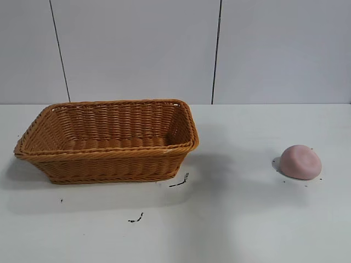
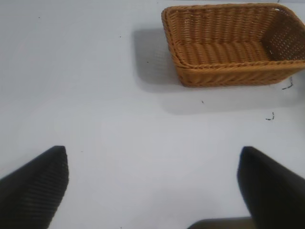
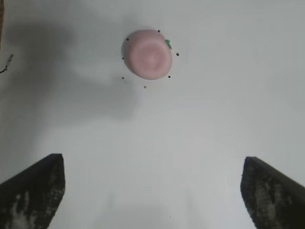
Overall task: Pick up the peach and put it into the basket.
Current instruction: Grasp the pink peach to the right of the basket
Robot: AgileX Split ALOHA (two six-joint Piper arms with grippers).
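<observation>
Plainly the peach (image 1: 300, 161) sits on the table (image 1: 247, 230) at about three o'clock from the basket (image 1: 109, 159), well apart. It looks light and matte; grip across its rounded flanks. Only the wrist views show the right gripper (image 3: 152, 191) and left gripper (image 2: 152, 188), both wide open and empty.

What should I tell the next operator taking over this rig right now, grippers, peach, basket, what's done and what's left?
Left gripper: open, holding nothing, above bare table with the basket ahead of it.
Right gripper: open, holding nothing, above the table with the peach ahead of it, not touching it.
Peach: on the table on the right side, apart from the basket.
Basket: on the left side, nothing visible inside it.
Done: nothing yet.
Left: grasp the peach, likely with the right gripper, carry it over and release it into the basket.
</observation>
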